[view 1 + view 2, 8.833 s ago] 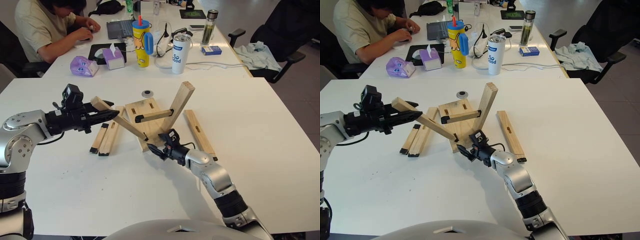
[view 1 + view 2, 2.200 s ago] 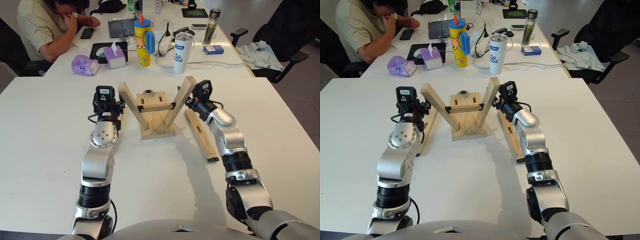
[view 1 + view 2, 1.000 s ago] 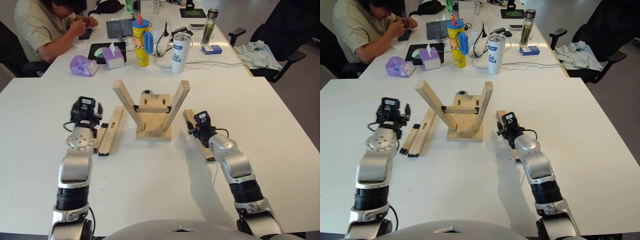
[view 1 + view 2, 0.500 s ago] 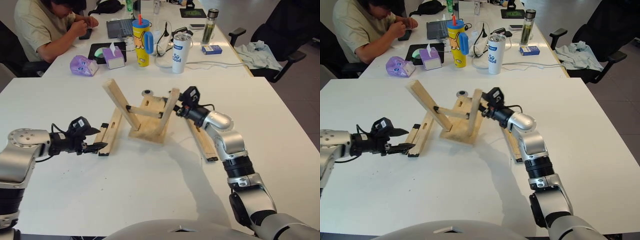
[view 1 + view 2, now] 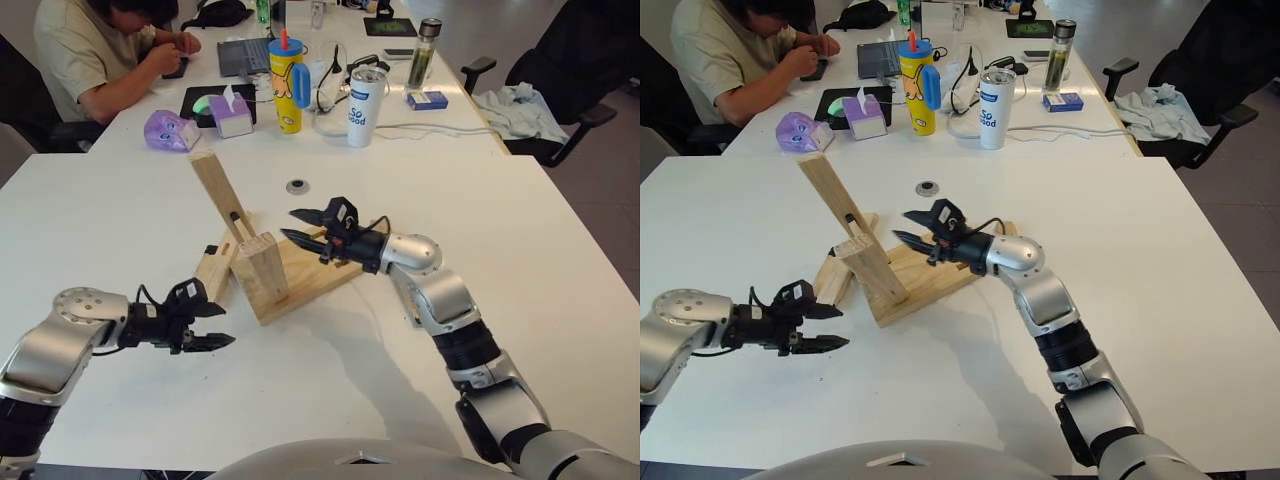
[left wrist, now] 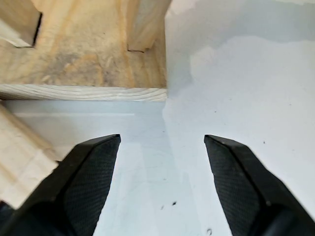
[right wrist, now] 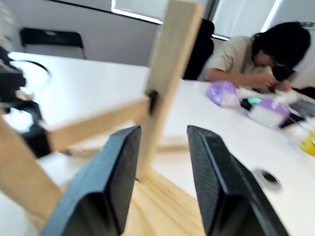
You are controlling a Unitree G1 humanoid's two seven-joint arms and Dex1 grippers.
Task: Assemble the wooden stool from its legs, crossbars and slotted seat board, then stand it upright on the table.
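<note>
Left eye view shows the stool half built: the seat board [image 5: 312, 276] sits on the table [image 5: 520, 220] with two legs standing in it, a far leg [image 5: 218, 186] leaning away from the robot and a near leg [image 5: 262, 276] at the board's front-left corner. A crossbar [image 7: 93, 129] joins them, clearest in the right wrist view. The right gripper [image 5: 290, 223] hovers just above the board behind the near leg, fingers spread wide and holding nothing; in its wrist view the far leg stands framed between them but untouched. The left gripper [image 5: 228, 325] sits low over the table, near the board's front-left corner, also wide and empty, its wrist view looking at the board's edge. Loose pieces [image 5: 212, 268] lie flat just left of the board. The step in hand seems to be fitting the second pair of legs, so the task is about halfway. Next, one gripper would likely need to take a loose leg by its middle while the other steadies the board, then seat the leg squarely in a free slot. The near leg hides most of the crossbar from the head views, the right gripper and arm cover the free slots, and whether the board lies flat or is tipped I cannot tell.
</note>
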